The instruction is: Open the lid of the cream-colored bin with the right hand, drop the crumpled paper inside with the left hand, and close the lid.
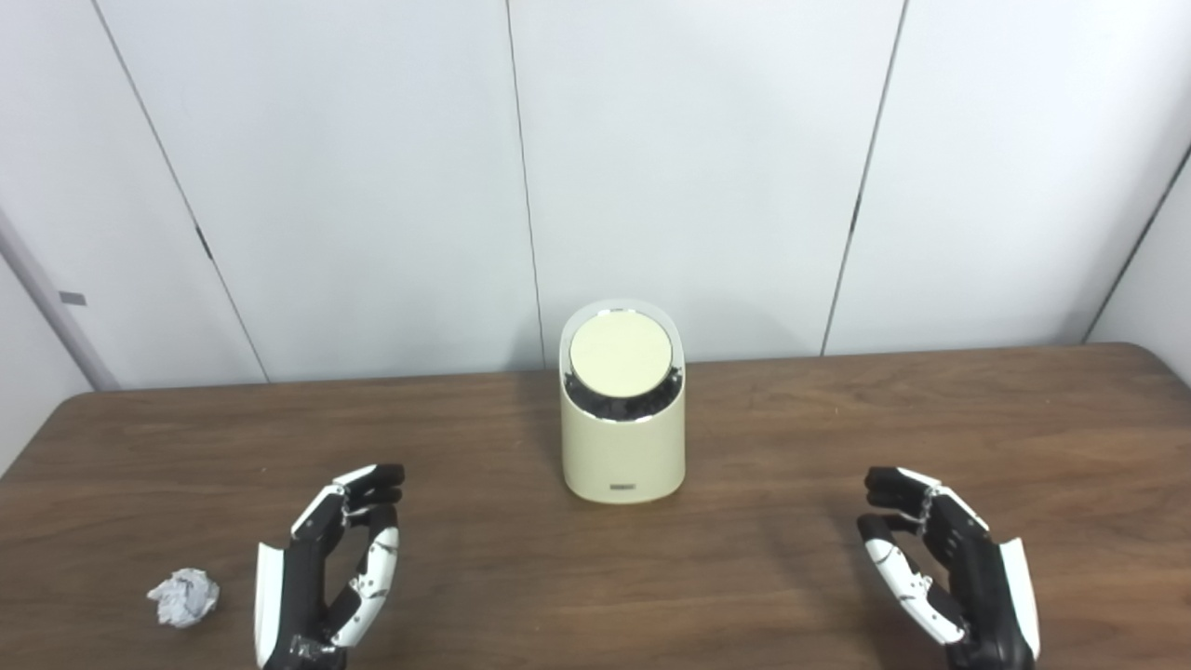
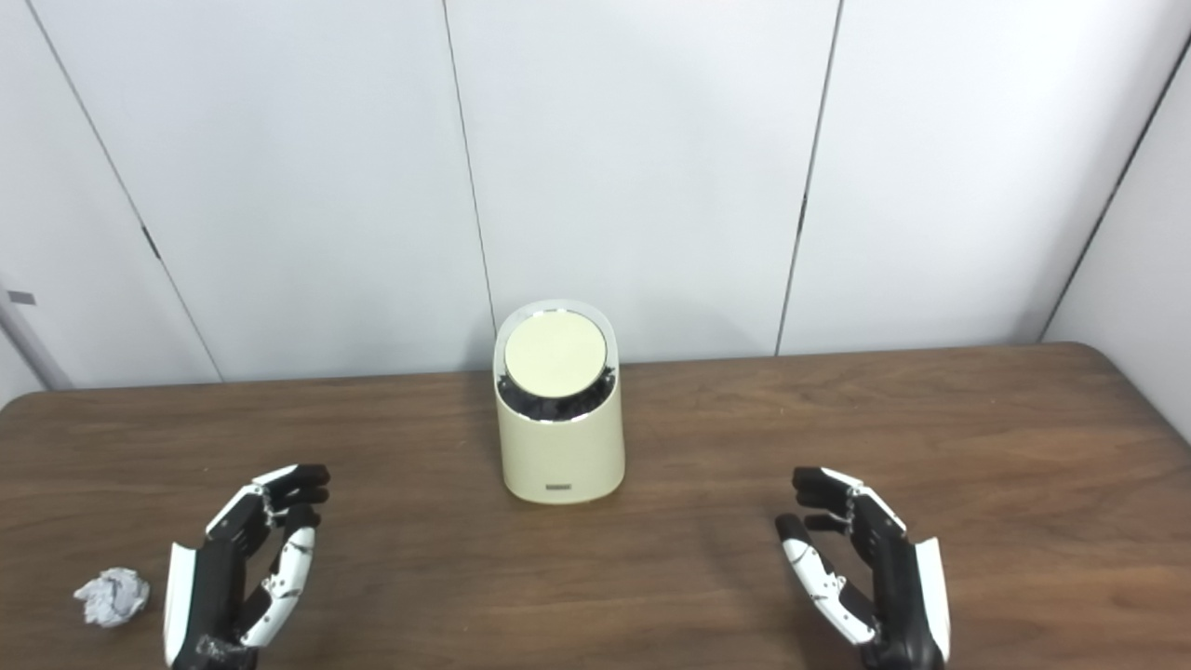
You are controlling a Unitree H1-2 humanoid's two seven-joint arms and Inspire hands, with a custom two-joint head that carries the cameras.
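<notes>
Nothing started: cream bin point(image 1: 622, 437) w/ lid point(image 1: 621, 357) apparently shut; both hands, left hand point(image 1: 330, 568) & right hand point(image 1: 940, 568), empty, fingers half-curled. Next: right hand to lid; crumpled paper point(image 1: 184, 596) waits.

At twelve o'clock a cream-colored bin point(image 1: 622, 447) with a paler cream lid point(image 1: 620, 357) ringed in black and silver stands on the dark brown wood-grain table point(image 1: 744, 577), a white-grey crumpled paper point(image 1: 183, 596) lies at eight o'clock, and black-and-white hands point(image 1: 330, 568) point(image 1: 949, 568) flank them before pale grey wall panels point(image 1: 689, 167).
</notes>
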